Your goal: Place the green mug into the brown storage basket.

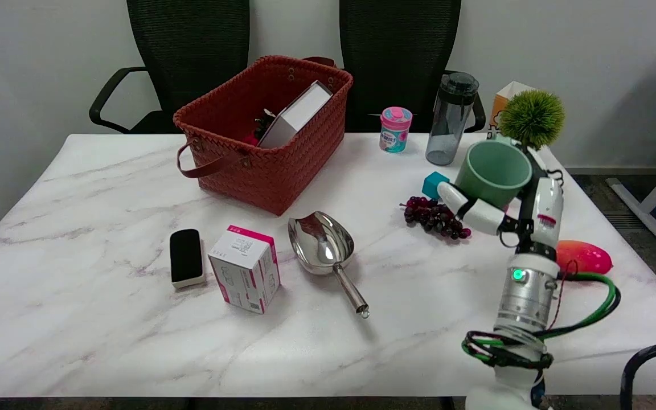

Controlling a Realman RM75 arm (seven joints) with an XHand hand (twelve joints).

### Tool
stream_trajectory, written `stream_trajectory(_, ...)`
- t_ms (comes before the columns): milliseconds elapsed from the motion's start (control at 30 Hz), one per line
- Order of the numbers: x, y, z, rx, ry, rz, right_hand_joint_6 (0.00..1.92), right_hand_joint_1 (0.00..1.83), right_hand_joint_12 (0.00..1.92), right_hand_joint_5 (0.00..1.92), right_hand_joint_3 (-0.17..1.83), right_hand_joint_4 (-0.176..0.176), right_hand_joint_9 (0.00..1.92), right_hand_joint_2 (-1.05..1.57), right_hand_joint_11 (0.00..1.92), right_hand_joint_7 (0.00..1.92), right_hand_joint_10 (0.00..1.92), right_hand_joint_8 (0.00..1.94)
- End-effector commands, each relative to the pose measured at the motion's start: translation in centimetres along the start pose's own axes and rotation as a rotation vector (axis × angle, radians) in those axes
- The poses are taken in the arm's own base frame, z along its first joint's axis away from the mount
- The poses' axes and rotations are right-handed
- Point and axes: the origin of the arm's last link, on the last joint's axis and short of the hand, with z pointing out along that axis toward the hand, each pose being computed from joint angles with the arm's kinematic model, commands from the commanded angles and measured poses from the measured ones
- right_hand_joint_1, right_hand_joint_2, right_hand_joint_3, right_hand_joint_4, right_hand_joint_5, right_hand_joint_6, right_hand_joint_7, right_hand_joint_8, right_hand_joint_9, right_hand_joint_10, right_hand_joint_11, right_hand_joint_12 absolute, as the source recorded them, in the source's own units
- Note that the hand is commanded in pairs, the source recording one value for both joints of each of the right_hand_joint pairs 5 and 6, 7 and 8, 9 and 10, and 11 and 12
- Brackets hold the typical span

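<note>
My right hand point(510, 202) holds the green mug point(493, 172) at the right side of the table, its fingers wrapped around the mug's lower body. The mug is tilted, its open mouth facing up and toward the camera. It appears lifted off the tabletop, above the purple grapes point(435, 217). The brown woven storage basket point(231, 171) stands at the back left of centre, far to the left of the mug. A white-and-grey box and some dark items lie inside it. Its handle droops over the front wall.
A metal scoop point(323, 246), a pink-and-white box point(246, 268) and a black eraser point(185, 257) lie in the middle. A teal cube point(433, 183), pink jar point(395, 129), grey bottle point(451, 118), green pompom plant point(532, 118) and red mango point(584, 257) surround the hand.
</note>
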Motion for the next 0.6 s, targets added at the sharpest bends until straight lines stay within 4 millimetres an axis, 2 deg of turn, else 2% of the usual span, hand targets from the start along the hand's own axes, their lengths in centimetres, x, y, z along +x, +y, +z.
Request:
stream_trajectory(33,1.8,-5.1,11.3,0.184,-0.158,0.071,1.29,1.09,1.16,1.29,0.55,0.000,1.41,1.31,1.16,1.42,1.41,1.42)
stream_trajectory(233,1.2,-6.9,17.5,0.147,-0.243,0.203,1.28,1.09,1.13,1.28,0.54,0.000,1.40,1.28,1.13,1.42,1.40,1.42)
stream_trajectory(300,0.5,-7.9,19.8,0.150,-0.268,0.244,1.27,1.09,1.12,1.27,0.54,0.000,1.41,1.28,1.12,1.42,1.41,1.42)
stream_trajectory(400,-0.8,-9.8,22.2,0.174,-0.316,0.284,1.27,1.07,1.12,1.27,0.54,0.000,1.42,1.27,1.12,1.43,1.42,1.43)
stream_trajectory(600,-3.6,-13.0,24.9,0.204,-0.393,0.346,1.26,1.08,1.14,1.26,0.54,0.000,1.43,1.27,1.14,1.44,1.43,1.44)
